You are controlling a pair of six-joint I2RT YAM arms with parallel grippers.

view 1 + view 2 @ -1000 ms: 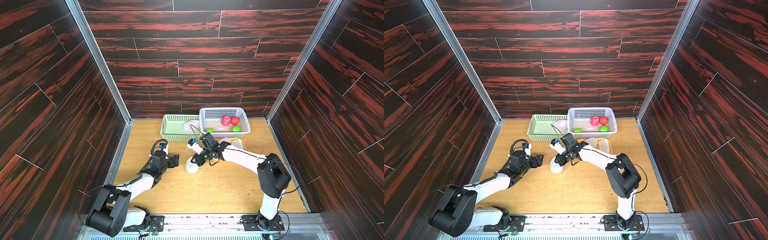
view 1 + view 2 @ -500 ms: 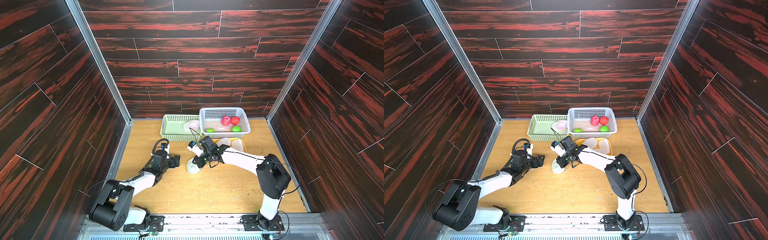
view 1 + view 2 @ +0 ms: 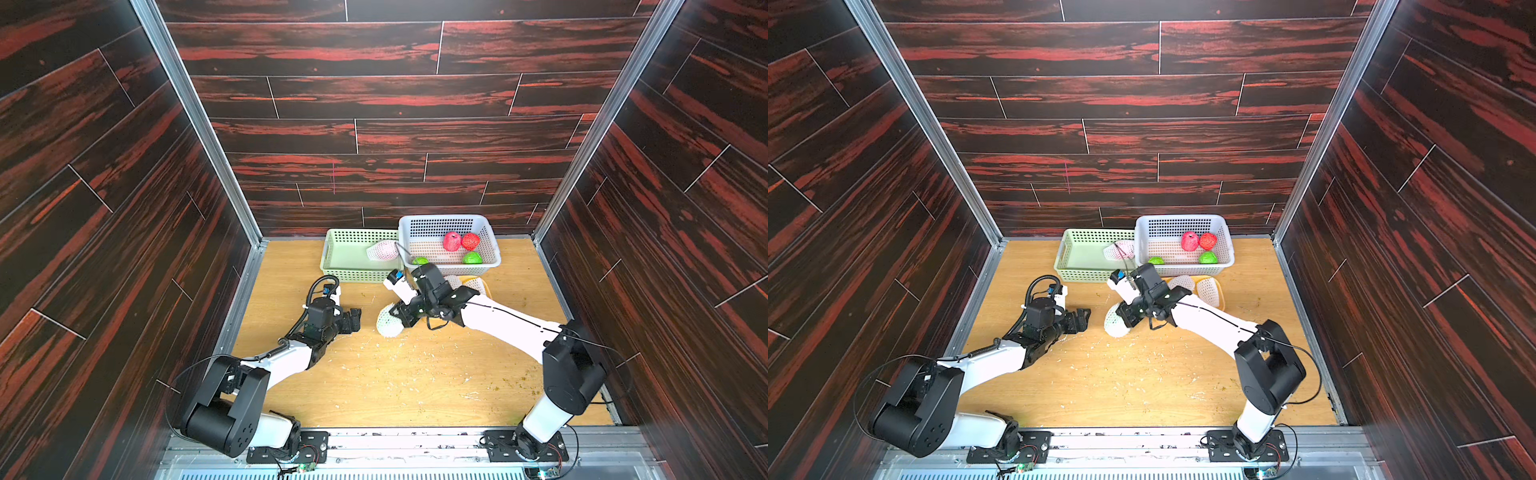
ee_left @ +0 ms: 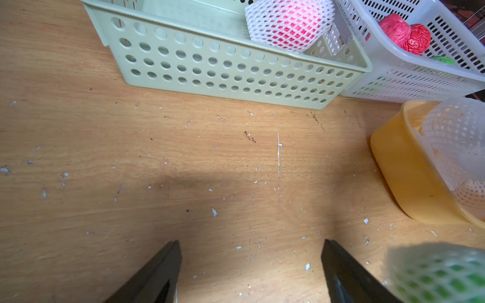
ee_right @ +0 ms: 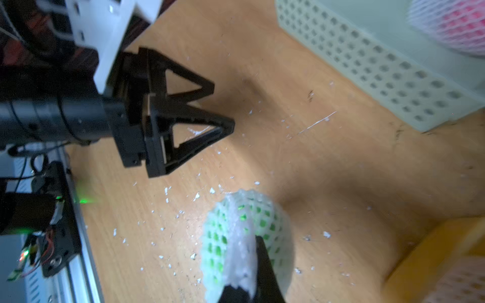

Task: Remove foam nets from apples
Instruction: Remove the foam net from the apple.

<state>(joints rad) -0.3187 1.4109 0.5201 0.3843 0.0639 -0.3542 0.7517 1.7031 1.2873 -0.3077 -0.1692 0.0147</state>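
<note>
A green apple in a white foam net (image 3: 387, 326) (image 3: 1113, 323) hangs above the wooden table. My right gripper (image 3: 402, 319) (image 5: 250, 242) is shut on a pinched fold of that net (image 5: 237, 251). My left gripper (image 3: 355, 320) (image 4: 251, 242) (image 5: 223, 104) is open and holds nothing. It points at the netted apple (image 4: 435, 272) from a short gap to the left. A red apple in its foam net (image 3: 383, 250) (image 4: 288, 25) lies in the green basket (image 3: 332, 266). Bare red apples (image 3: 452, 241) and green apples (image 3: 472, 258) sit in the white basket (image 3: 449, 218).
A yellow tray (image 3: 486, 286) (image 4: 401, 170) with empty foam nets (image 3: 1208, 291) sits in front of the white basket, right behind my right wrist. White foam crumbs litter the table. Dark wood walls close in both sides and the back.
My right gripper has shifted slightly while keeping its grip on the net. The left gripper has edged a little toward the netted apple and stays open.
</note>
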